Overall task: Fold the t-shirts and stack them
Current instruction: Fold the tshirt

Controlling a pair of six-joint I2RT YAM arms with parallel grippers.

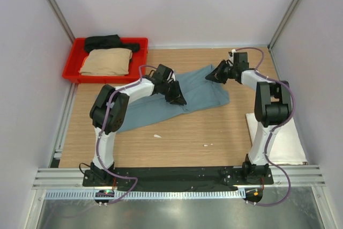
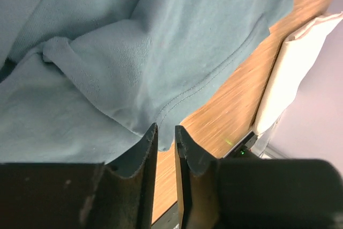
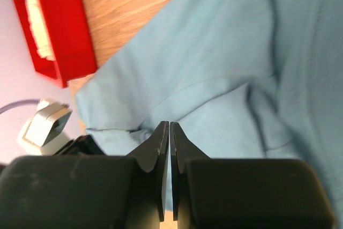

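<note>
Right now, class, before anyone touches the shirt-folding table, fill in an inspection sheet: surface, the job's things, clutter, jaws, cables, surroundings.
Surface: wooden table, bare grain showing around the cloth.
Job's things: teal shirt lying unfolded mid-table; white shirt folded at the right edge; tan shirt and black shirt in the red tray at the far left corner.
Clutter: two small white scraps toward the near edge.
Jaws: left jaws slightly apart at the teal shirt's hem; right jaws all but closed at its far end, grip not confirmable.
Cables: purple cables looped along both arms.
Surroundings: pale walls on three sides.
</note>
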